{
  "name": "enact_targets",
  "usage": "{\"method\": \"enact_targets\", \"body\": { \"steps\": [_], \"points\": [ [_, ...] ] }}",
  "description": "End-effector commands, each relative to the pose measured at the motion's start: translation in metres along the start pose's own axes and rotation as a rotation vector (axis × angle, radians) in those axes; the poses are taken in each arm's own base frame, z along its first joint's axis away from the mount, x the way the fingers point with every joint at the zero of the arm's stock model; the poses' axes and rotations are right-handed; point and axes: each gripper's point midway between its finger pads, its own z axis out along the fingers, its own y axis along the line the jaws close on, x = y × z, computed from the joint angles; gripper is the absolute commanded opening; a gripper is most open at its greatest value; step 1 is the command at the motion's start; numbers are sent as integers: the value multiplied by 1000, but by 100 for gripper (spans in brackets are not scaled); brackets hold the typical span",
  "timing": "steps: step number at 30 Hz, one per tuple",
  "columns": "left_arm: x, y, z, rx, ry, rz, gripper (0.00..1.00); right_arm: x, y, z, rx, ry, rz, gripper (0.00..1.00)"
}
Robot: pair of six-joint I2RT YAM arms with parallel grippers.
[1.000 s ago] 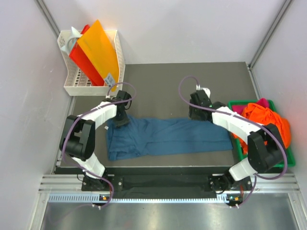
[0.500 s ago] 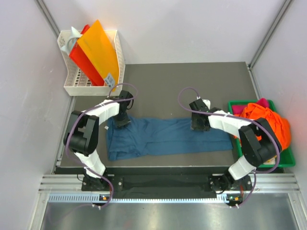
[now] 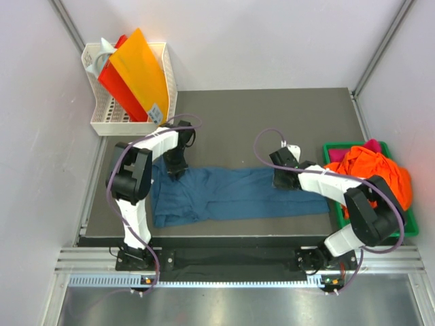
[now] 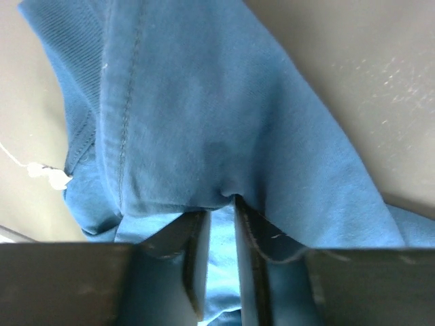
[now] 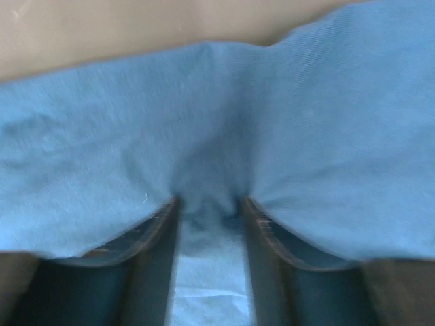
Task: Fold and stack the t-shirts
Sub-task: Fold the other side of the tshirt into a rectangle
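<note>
Currently the teal t-shirt (image 3: pixel 231 193) lies flat on the tabletop (image 3: pixel 231 115), long axis running left to right. Its far edge is pinched by the left pincer (image 3: pixel 175 166), and the right pincer (image 3: pixel 284 178) is still closing on it, one near each end.

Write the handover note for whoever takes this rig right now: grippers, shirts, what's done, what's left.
Left gripper: shut on a pinch of the teal-blue t-shirt at its far edge, near the left end.
Right gripper: still closing on the same far edge, toward the right end.
Shirts: the teal-blue one lies as a long band across the table; the orange t-shirt and magenta-pink t-shirt are crumpled in the green tray.
Done: no shirt fully folded, no stack.
Left: finish this fold, then fold and stack the others.
</note>
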Motion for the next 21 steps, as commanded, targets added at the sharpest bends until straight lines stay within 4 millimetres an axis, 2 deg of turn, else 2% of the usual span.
{"method": "enact_targets", "body": {
  "steps": [1, 3, 4, 6, 10, 18, 21],
  "points": [
    [-37, -49, 40, 116, -108, -80, 24, 78, -13, -10, 22, 205, -44, 31],
    [-40, -53, 40, 126, -113, -76, 20, 93, -13, -12, 14, 229, -46, 27],
    [-40, -54, 42, 124, -109, -73, 11, 92, -12, -14, 9, 220, -59, 25],
    [-43, -55, 41, 124, -112, -68, 1, 93, -8, -18, 9, 214, -69, 23],
    [-48, -54, 40, 111, -127, -66, 0, 90, -1, -24, -6, 210, -61, 23],
    [-61, -38, 35, 47, -167, -70, 0, 94, 3, -26, -3, 220, -50, 45],
    [-68, -39, 32, 49, -173, -75, 0, 96, 5, -31, -11, 221, -55, 55]
  ]
}}
